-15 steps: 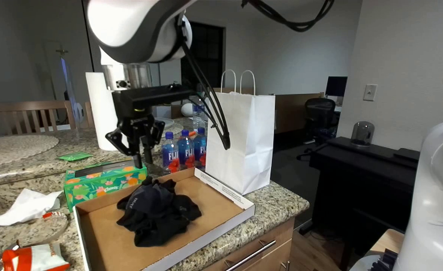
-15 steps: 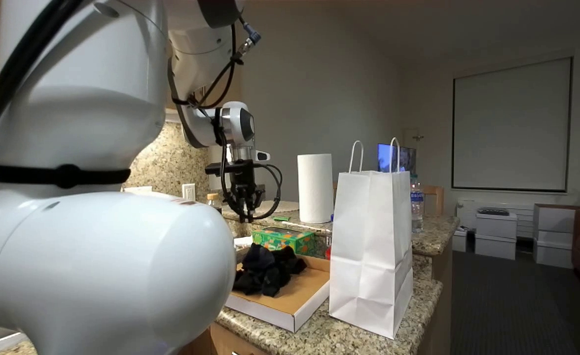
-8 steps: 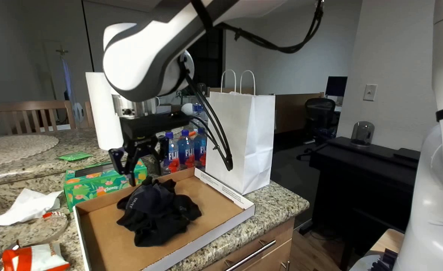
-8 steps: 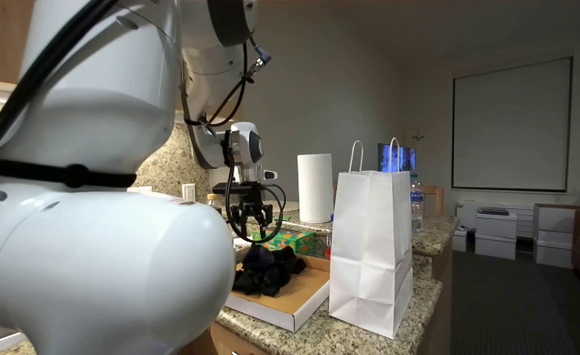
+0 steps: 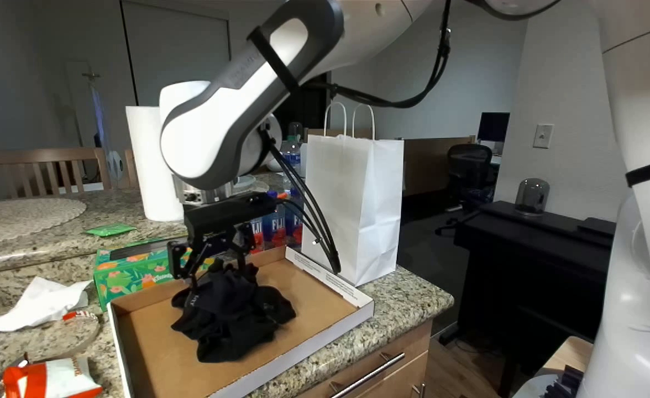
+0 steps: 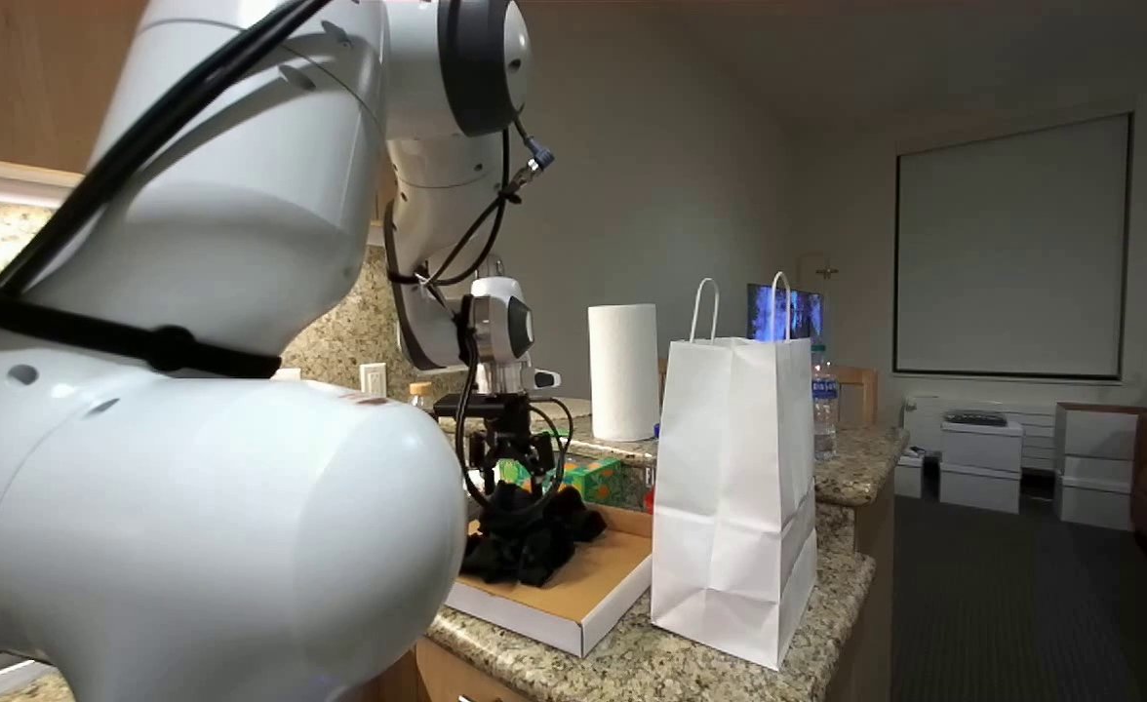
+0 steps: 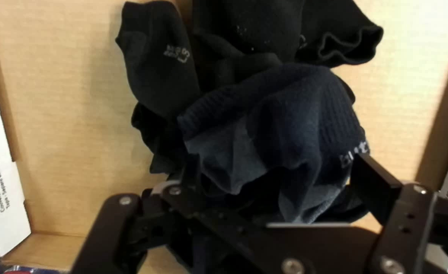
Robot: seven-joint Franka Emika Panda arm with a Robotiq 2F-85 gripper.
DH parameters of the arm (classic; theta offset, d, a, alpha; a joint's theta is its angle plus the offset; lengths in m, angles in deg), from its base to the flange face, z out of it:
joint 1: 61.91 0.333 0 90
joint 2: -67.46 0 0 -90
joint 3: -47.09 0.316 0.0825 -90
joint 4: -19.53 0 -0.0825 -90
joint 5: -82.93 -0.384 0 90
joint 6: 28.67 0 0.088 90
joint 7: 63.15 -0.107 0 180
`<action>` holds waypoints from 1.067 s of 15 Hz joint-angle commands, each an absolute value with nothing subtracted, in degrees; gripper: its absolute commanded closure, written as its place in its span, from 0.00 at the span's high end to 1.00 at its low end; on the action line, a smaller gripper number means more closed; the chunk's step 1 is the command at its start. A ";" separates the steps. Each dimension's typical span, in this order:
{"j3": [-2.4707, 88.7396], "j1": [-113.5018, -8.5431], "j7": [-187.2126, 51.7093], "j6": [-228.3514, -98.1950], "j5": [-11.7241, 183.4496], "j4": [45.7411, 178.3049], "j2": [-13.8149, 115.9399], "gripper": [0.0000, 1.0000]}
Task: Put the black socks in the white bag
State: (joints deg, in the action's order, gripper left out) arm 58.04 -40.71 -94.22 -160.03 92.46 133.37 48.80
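The black socks (image 5: 231, 326) lie in one lumpy heap inside a shallow cardboard tray (image 5: 330, 334), outside the white bag (image 5: 352, 204). With the heap as the hub of the dial in an exterior view, the bag stands upright between one and two o'clock, just past the tray's wall; whether bag and wall touch, I cannot tell. The gripper (image 5: 217, 273) is toward twelve o'clock, low at the heap's upper side, its fingers (image 7: 376, 184) spread apart; in the wrist view the ribbed top sock (image 7: 285, 125) lies between the tips, and contact with it cannot be made out. Bare cardboard (image 5: 308, 293) gives room from two to three o'clock and again around eight, while the tray's near wall runs from three to six with a strip of granite counter (image 5: 413, 298) between it and the counter's edge. A tissue box (image 5: 137, 276) sits along the back wall at ten, the water bottles (image 5: 276, 224) stand behind that wall at one, and the paper towel roll (image 5: 151, 166) rises at eleven on the upper ledge (image 5: 115, 213). In the wrist view cardboard lies open at nine and three o'clock of the socks, with a wall beyond on each side. In an exterior view the arm (image 6: 203, 507) fills the nine o'clock side and covers part of the tray, while the bag, between two and three from the heap, stands close to the counter's edge with its handles upright.
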 commanded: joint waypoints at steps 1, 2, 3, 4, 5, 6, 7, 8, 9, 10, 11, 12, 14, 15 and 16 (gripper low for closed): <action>57.37 -39.88 -95.20 -159.17 91.61 132.21 46.67 0.73; 57.38 -39.86 -94.98 -159.21 91.38 132.28 46.62 0.67; 57.32 -39.78 -94.88 -159.17 91.43 132.29 46.62 0.60; 57.31 -39.79 -94.73 -158.91 91.29 132.05 46.35 0.53; 57.42 -39.94 -94.27 -158.64 90.89 131.80 46.00 0.47; 57.60 -40.04 -93.80 -158.30 90.47 131.59 45.72 0.39; 57.67 -40.01 -93.65 -158.08 90.30 131.52 45.63 0.34; 57.75 -39.98 -93.48 -157.94 90.16 131.49 45.56 0.26; 57.82 -39.97 -93.32 -157.80 89.94 131.42 45.43 0.20; 57.88 -39.99 -93.15 -157.66 89.66 131.34 45.32 0.13; 57.93 -40.01 -92.98 -157.58 89.42 131.32 45.26 0.10; 58.01 -40.07 -92.67 -157.45 89.11 131.39 45.33 0.07; 58.19 -40.16 -92.12 -157.25 88.51 131.68 45.80 0.04; 58.31 -40.15 -91.89 -157.18 88.19 131.98 46.28 0.04; 58.56 -40.15 -91.37 -157.21 87.88 132.41 47.04 0.06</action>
State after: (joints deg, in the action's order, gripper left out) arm 58.05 -40.18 -93.93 -158.85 90.03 132.29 45.86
